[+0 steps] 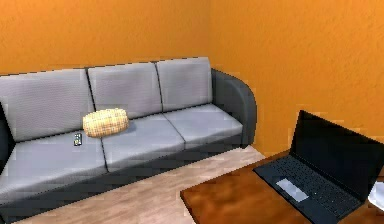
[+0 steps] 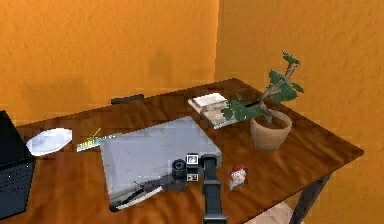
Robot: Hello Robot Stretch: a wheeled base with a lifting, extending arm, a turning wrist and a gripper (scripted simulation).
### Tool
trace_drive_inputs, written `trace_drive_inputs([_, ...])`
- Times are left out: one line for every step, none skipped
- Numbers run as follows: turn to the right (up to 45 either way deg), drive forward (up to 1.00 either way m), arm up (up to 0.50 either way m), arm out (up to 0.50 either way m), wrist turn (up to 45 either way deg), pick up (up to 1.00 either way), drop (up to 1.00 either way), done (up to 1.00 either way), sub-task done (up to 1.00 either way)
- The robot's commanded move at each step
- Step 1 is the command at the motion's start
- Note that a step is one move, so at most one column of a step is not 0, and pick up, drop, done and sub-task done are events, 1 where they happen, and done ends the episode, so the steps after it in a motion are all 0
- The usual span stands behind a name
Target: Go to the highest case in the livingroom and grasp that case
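**Q:** Now, which step is in hand?

**A:** By judgement, the drive to the table (image 2: 320,145) is done and the grasp is in hand. The case (image 2: 150,148) lies flat at the middle of the arm side view. The arm (image 2: 212,200) rises from 6 o'clock. The gripper (image 2: 125,200) sits at 7 o'clock of the case's middle, along its near edge. Contact cannot be confirmed.

**Q:** State of the fingers?

**A:** Their spread cannot be told. The case lies on the table right behind them, so I cannot tell whether anything is held.

**Q:** What does the next move call for?

**A:** Probably a seat on an edge. The case is a thin, wide slab, and only its rim offers purchase. Lift level, or it may tip. Keep clear of the small red-and-white box (image 2: 238,178) at 3 o'clock of the arm and the pot (image 2: 270,130) at 2 o'clock of the case.

**Q:** Materials and shapes?

**A:**
- The case is matte grey and rectangular, with rounded corners. Whether it is hard or soft cannot be told.
- The table is brown wood with visible grain and a slight gloss.
- The pot is terracotta and tapered. Its plant (image 2: 275,90) has a crooked stem and green leaves.
- The books (image 2: 212,103) form a low pale stack at 1 o'clock of the case.
- A white crumpled thing (image 2: 48,142) lies at 9 o'clock of the case.
- In the forward view, the sofa (image 1: 130,130) is grey ribbed fabric with three seats.
- On the sofa lie a tan, checked, roll-shaped pillow (image 1: 104,122) and a remote (image 1: 77,139).
- The laptop (image 1: 320,165) is dark with its lid up, at 4 o'clock of that view.
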Motion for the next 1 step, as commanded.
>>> trace_drive_inputs([0.0,0.0,0.1,0.0,0.0,0.0,0.0,0.0,0.0])
